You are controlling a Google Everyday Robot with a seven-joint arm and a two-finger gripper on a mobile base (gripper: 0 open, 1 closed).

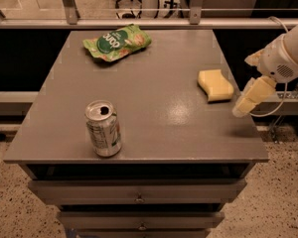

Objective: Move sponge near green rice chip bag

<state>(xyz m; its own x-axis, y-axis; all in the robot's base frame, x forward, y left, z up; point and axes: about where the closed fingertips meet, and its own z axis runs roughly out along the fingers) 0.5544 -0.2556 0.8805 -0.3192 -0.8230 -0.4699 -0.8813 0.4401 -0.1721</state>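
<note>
The sponge [216,85], a pale yellow block, lies on the right side of the grey table [154,118]. The green rice chip bag [117,42] lies at the table's far left-centre, well apart from the sponge. My gripper [242,87] hangs over the table's right edge, just right of the sponge and not touching it. It is open and empty, with one pale yellow finger [251,96] pointing down-left and the other higher up by the white wrist.
A silver-green drink can [104,128] stands upright near the table's front left. Drawers [139,198] sit under the tabletop. A rail and glass panel run behind the table, with a cable at the right by my arm.
</note>
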